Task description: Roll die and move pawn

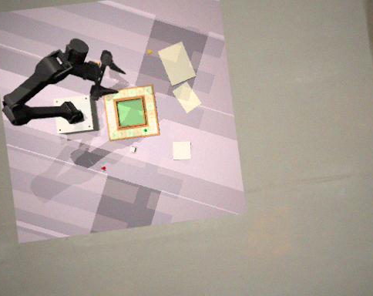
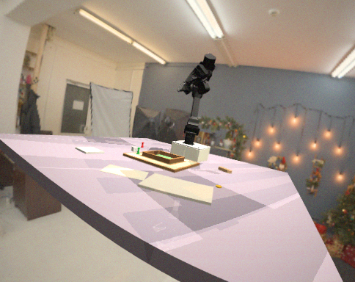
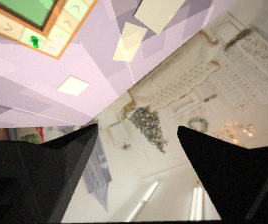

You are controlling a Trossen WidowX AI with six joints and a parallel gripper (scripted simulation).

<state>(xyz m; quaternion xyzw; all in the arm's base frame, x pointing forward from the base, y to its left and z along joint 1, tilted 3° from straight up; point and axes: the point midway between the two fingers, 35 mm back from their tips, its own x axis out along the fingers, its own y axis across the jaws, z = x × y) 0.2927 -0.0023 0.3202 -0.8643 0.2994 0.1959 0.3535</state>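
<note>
The die (image 1: 132, 149) (image 2: 134, 149) is a small white cube on the table just outside the board (image 1: 154, 123) (image 3: 60, 49); its pips are too small to read. The green pawn (image 1: 145, 130) (image 2: 138, 150) (image 3: 34, 42) stands upright on a square near one corner of the board's ring. The dice tray (image 1: 132, 112) (image 2: 163, 156) (image 3: 29, 10), with a green floor and brown walls, is in the board's middle and looks empty. My gripper (image 1: 121, 82) (image 3: 138, 129) is open and empty, raised high above the table near the board's edge. The die is out of the wrist view.
A red pawn (image 1: 103, 168) (image 2: 142, 145) is on the table off the board. Two cream sheets or slabs (image 1: 177, 63) (image 1: 186, 97), a white square (image 1: 182, 150) (image 2: 89, 150), a yellow disc (image 1: 149, 52) (image 2: 218, 186) and a wooden block (image 2: 224, 170) lie around. My white base (image 2: 191, 150) is beside the board.
</note>
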